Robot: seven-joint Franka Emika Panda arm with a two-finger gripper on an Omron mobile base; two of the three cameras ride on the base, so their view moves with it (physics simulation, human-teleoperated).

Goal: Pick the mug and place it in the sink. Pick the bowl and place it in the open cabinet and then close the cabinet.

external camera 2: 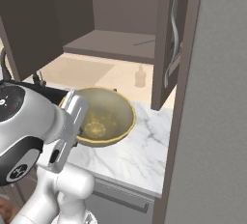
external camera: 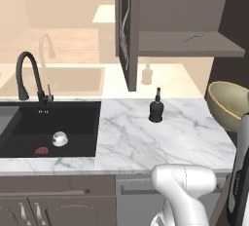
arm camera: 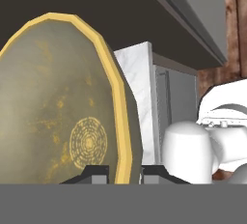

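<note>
In the hand view the gripper (arm camera: 124, 174) is clenched on the rim of the bowl (arm camera: 58, 117), one dark finger on each side of the yellow edge; the bowl fills the left of that frame. In the left base view the bowl (external camera: 228, 104) sits at the right edge, tilted, above the marble counter (external camera: 146, 137); the mug (external camera: 60, 138) lies in the sink (external camera: 73, 115) at lower left, near the small red object (external camera: 42, 150); the cabinet (external camera: 189, 43) stands open at upper right, its shelf above the bowl; a black soap bottle (external camera: 156, 106) stands mid-counter.

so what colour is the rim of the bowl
Yellow, on an olive-tan bowl; clearest in the hand view.
</note>
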